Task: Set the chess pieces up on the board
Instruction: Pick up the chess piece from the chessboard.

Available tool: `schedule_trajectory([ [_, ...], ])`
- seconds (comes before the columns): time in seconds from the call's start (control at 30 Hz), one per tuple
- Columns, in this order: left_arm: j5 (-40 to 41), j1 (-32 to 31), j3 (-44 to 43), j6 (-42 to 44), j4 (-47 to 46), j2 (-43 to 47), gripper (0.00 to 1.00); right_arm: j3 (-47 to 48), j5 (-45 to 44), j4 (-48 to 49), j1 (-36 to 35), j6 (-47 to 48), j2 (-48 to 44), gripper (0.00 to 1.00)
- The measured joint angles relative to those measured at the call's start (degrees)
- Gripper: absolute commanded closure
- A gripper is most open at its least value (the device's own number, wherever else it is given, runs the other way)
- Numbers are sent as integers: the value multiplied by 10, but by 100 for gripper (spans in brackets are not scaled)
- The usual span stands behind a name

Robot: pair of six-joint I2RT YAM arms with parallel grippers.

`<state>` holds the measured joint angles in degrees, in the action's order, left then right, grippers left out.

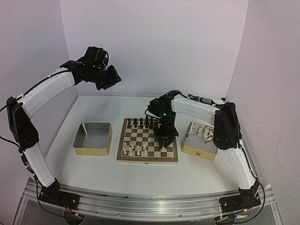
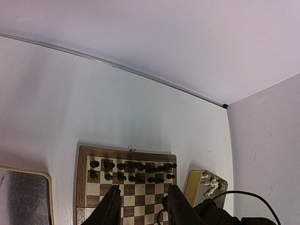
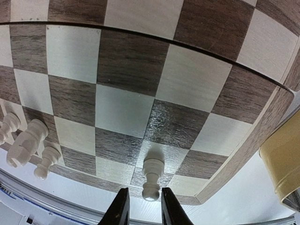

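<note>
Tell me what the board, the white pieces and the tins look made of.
Board: wood or veneer, with visible grain and a slight sheen. White pieces: smooth cream plastic or painted wood, can't tell which. Tins: dull grey metal inside, yellowish walls.

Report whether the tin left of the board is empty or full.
Empty: the left tin shows only bare metal inside, no pieces.

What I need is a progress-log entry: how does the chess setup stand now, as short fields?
board: between two tins
dark pieces: fill the two far rows
white pieces: some standing on the near rows, left side
white pawn: upright near the board's near right edge
right jaws: low, either side of the white pawn; grip unclear
left jaws: raised high, apart, empty
right tin: holds spare pieces, white
left tin: left of the board
</note>
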<state>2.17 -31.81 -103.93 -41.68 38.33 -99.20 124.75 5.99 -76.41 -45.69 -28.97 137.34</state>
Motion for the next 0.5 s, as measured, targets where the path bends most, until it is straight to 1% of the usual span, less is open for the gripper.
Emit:
schedule_trajectory([
  [0.37, 0, 0, -3, 6, 0, -7, 67, 4, -2, 0, 0, 0, 8, 81],
  [0.5, 0, 0, -3, 10, 0, -7, 66, 4, -3, 0, 0, 1, 14, 89],
])
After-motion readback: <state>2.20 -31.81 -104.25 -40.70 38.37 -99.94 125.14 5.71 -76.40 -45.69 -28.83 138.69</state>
